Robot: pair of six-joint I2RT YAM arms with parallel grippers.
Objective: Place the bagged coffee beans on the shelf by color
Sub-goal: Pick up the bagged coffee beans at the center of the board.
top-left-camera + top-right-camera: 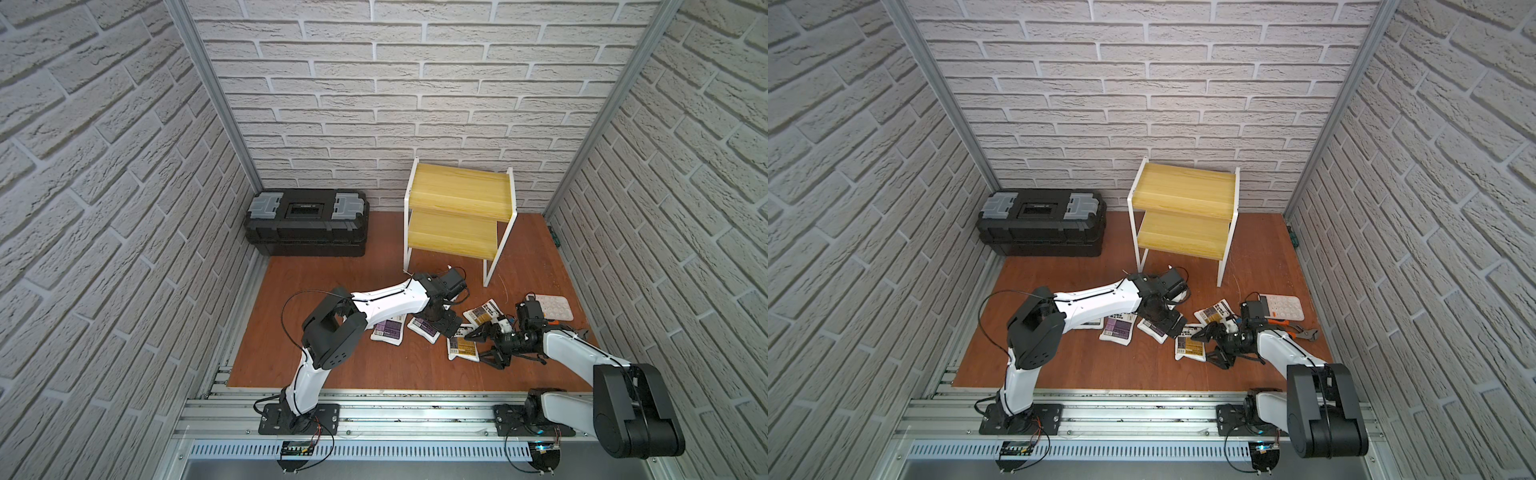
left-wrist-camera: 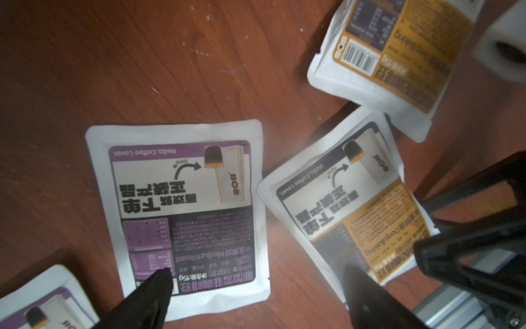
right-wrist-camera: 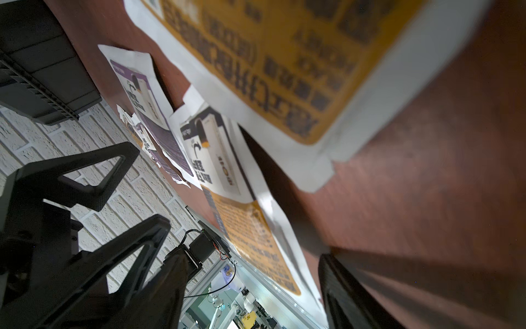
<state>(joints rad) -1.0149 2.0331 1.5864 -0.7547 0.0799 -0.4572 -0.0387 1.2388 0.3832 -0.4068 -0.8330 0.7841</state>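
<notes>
Three yellow bags (image 1: 462,348), two purple bags (image 1: 387,331)

Red-brown wood tabletop (image 1: 1100,365) carries black toolbox (image 1: 1040,228), 2-tier shelf (image 1: 1183,216), 5 coffee pouches (image 1: 1119,330), white calculator (image 1: 1281,307), pliers (image 1: 1304,330)

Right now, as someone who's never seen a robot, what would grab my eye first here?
Probably the scatter of purple and yellow coffee pouches on the reddish table, with the left claw and right claw both open right at them. Behind, the yellow two-step shelf stands bare against the brick wall.
</notes>
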